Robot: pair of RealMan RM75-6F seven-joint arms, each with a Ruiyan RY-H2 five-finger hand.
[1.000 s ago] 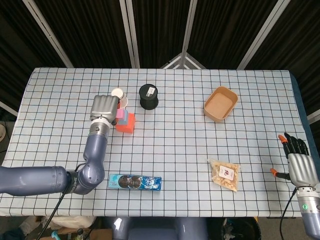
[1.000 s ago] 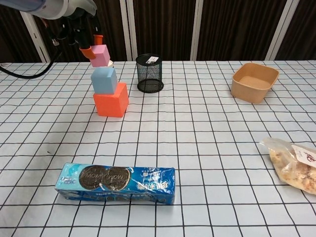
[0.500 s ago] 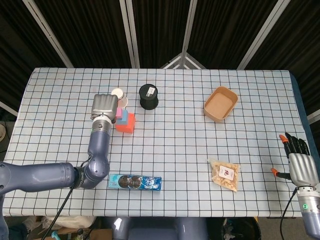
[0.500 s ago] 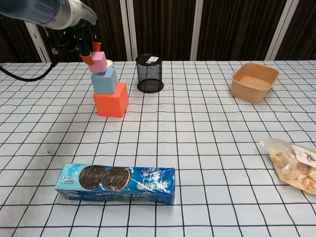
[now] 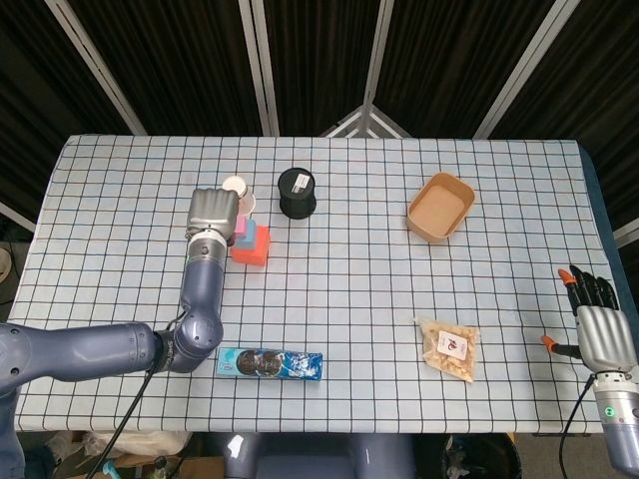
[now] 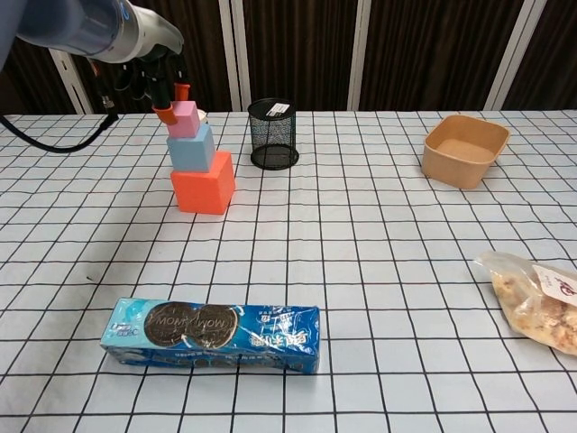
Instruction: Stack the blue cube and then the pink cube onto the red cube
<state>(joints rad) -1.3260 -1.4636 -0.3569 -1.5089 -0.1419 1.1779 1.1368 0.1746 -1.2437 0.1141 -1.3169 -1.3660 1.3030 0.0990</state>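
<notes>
Over at the far left of the tabletop [image 6: 379, 271], the left robot hand [image 6: 164, 79] hangs just above the stack with its orange-tipped fingers [image 6: 165, 110] pinching the pink cube [image 6: 186, 119] from the upper left. From the chest view the pink cube sits on top of the blue cube [image 6: 191, 147], which in turn rests on the red cube [image 6: 204, 183]; whether the pink cube's weight is fully down on the blue one I cannot tell, though their faces meet. From the head view the left robot hand [image 5: 213, 213] covers only a small left part of the stack, so the pink cube [image 5: 241, 229], the blue cube [image 5: 244, 241] and the red cube [image 5: 253, 246] can all be seen beside it.

Just behind the stack stands a small white cup [image 5: 235, 187], and a little to its right a black mesh pen holder [image 6: 273, 133]. Nearer the front edge, well apart from the cubes, lies a blue packet of sandwich cookies [image 6: 210, 336].

Across the tabletop, a tan paper bowl [image 6: 465, 149] sits at the far right, and a clear bag of snacks [image 6: 535, 300] lies near the right front. The right robot hand [image 5: 600, 324] hangs off the right edge, away from everything, fingers apart and holding nothing.
</notes>
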